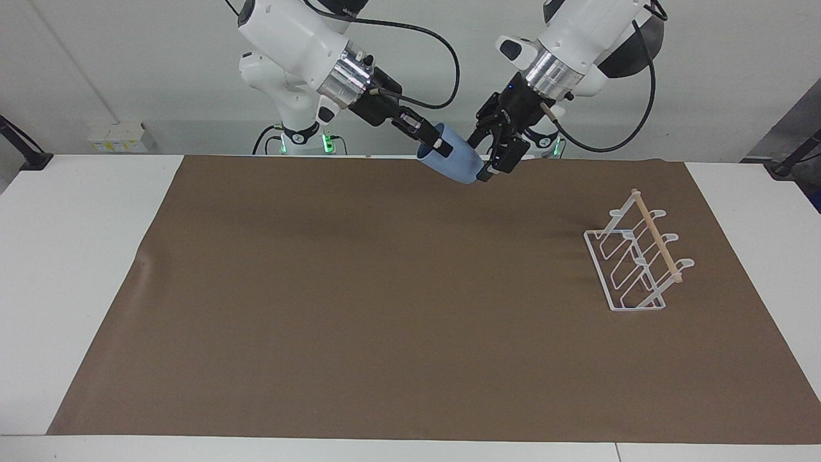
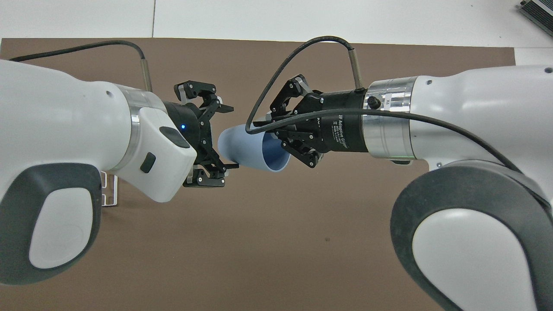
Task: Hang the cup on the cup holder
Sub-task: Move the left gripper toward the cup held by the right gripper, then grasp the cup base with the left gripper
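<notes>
Two arms meet in the air over the robots' edge of the brown mat (image 1: 410,308). The right gripper (image 1: 437,146) is clamped on the rim of the cup (image 1: 457,165), one finger inside the mouth and one outside on the wall (seen best in the overhead view, where the blue interior shows beside the black links). The cup lies tilted on its side, its narrow base pointing toward the left arm's end of the table and slightly downward, clear of the mat.

The left gripper (image 1: 492,160) faces the cup's base with its fingers spread wide. In the overhead view the two fingertips (image 2: 233,165) stand either side of the base, the lower one at or just beside the cup's wall; whether it touches cannot be told. The jaws have not closed on the cup.

The holder (image 1: 636,256) stands on the mat toward the left arm's end of the table, well apart from both grippers. Its white wire prongs slant up to a wooden dowel (image 1: 655,234) along the top. No cup hangs on it.
</notes>
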{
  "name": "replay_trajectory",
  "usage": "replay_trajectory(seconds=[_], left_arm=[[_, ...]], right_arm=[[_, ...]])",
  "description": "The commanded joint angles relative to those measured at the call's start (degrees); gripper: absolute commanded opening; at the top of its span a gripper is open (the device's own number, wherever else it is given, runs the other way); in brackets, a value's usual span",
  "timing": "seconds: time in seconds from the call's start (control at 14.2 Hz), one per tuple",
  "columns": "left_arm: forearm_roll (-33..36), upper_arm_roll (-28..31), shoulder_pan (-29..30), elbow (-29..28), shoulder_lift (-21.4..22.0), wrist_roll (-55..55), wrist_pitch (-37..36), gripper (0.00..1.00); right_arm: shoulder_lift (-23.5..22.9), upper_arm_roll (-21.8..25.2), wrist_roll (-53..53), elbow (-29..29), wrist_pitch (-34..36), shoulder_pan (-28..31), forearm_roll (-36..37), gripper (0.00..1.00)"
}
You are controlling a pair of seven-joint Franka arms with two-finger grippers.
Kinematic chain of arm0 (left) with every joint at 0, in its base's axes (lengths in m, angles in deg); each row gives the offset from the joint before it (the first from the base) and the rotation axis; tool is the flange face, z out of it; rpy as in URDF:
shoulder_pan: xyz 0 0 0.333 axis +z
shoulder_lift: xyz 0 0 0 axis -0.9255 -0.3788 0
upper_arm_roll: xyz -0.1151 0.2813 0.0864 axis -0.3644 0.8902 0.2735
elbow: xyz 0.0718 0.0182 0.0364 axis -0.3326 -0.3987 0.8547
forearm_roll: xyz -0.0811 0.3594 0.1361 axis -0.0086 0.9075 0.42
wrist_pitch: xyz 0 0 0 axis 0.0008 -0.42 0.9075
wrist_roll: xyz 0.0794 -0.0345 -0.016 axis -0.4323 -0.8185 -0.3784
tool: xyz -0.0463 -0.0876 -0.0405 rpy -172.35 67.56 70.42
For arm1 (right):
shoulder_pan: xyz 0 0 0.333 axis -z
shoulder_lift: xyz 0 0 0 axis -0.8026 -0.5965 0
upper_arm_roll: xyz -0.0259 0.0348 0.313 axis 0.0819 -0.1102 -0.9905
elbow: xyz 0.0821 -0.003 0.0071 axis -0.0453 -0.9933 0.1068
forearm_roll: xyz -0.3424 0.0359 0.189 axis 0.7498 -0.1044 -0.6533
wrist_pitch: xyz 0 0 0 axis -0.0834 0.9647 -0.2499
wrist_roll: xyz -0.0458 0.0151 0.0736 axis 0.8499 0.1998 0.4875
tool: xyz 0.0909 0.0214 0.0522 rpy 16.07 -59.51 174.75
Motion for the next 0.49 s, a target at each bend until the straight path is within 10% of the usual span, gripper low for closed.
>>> replay_trajectory(seconds=[0.0, 0.14, 0.21, 0.28, 0.42], left_arm=[[-0.5, 0.6, -2.7, -5.1, 1.9, -1.4, 5.4, 1.0], [-0.4, 0.6, -2.8, -5.9, 2.2, -1.3, 5.9, 0.99], [-0.4, 0.6, -2.8, -5.9, 2.2, -1.1, 5.9, 0.38], [-0.4, 0.6, -2.7, -5.8, 2.2, -1.4, 5.5, 0.0], [-0.1, 0.6, -2.8, -5.7, 2.2, -1.9, 5.2, 0.0]], right_arm=[[0.3, -0.2, 0.7, -0.6, -1.3, -0.1, -1.1, 0.0], [0.3, -0.2, 0.7, -0.6, -1.3, -0.1, -1.1, 0.0], [0.3, -0.2, 0.7, -0.6, -1.3, -0.1, -1.1, 0.0], [0.3, -0.2, 0.7, -0.6, -1.3, -0.1, -1.0, 0.0], [0.3, -0.2, 0.7, -0.6, -1.3, -0.1, -1.0, 0.0]])
